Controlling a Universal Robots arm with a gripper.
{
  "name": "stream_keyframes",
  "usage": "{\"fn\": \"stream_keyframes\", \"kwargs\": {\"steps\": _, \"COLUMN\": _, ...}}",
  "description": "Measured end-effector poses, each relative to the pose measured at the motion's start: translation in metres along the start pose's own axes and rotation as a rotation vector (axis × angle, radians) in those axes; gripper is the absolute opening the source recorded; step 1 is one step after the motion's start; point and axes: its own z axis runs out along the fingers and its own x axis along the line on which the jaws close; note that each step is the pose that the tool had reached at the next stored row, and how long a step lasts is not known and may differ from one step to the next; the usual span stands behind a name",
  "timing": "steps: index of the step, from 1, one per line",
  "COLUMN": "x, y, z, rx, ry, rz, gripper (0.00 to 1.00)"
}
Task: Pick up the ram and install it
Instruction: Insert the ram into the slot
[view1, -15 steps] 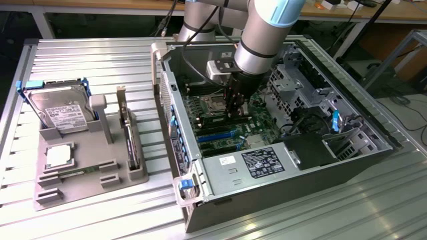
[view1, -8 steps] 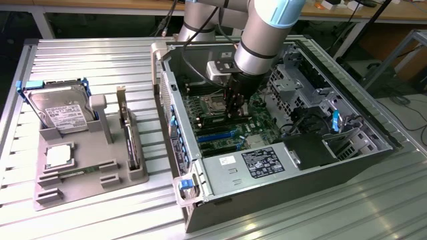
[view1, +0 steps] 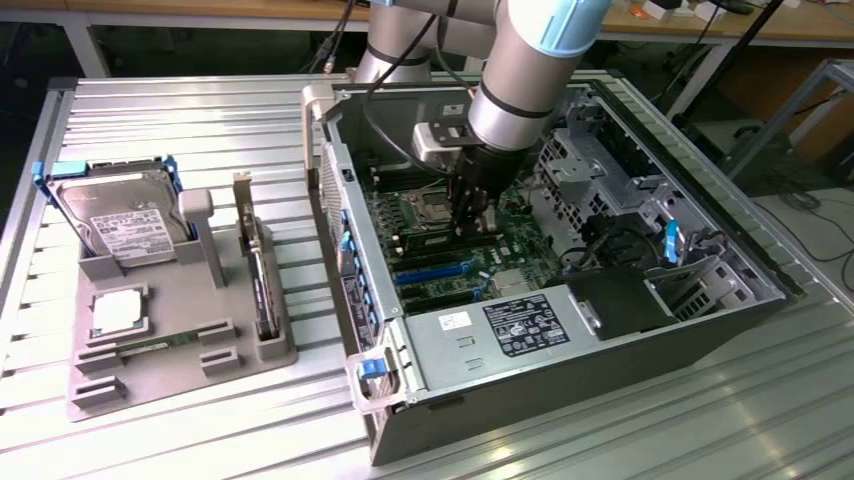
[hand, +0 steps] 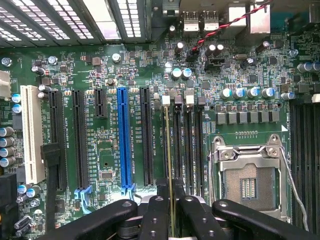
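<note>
Ribbed metal table (view1: 200, 110) carries an open computer case (view1: 534, 330), with the arm reaching down into it. On the wrist view the pincer (hand: 170, 202) is pinching the ram (hand: 170, 150), seen edge-on as 1 thin gold line along the outermost of the memory slots (hand: 189, 145), near the processor socket (hand: 247, 182). Likely trouble: a slight tilt or sideways offset would land its edge on the slot wall (or an end latch), and pressing then could bend the stick or make it slip.

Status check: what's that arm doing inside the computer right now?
Gripper shut on the ram. Ram lined up over memory slots. No obstruction seen.
</note>
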Motion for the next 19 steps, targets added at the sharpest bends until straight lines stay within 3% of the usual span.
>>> {"fn": "stream_keyframes", "kwargs": {"steps": 19, "x": -0.0019, "y": 0.0002, "z": -0.0011, "rx": 0.0002, "ry": 0.0021, "rz": 0.004, "gripper": 0.15}}
